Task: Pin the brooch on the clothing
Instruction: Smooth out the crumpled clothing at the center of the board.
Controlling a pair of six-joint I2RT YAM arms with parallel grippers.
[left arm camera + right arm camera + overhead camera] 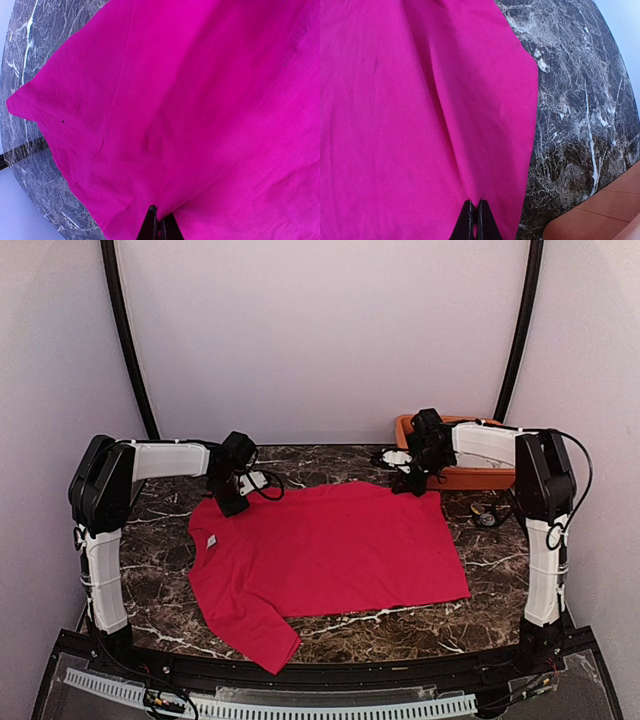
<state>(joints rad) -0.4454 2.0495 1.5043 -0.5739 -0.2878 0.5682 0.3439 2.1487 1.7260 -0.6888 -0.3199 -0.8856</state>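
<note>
Shirt (330, 545): left jaws, right jaws clenched on far corners | orange tray (472, 480) beside right

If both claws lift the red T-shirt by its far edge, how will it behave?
Probably floppy: soft creases run toward the left claw and right claw, so the T-shirt should sag between them. Likely light, since it lies thin and flat.
</note>
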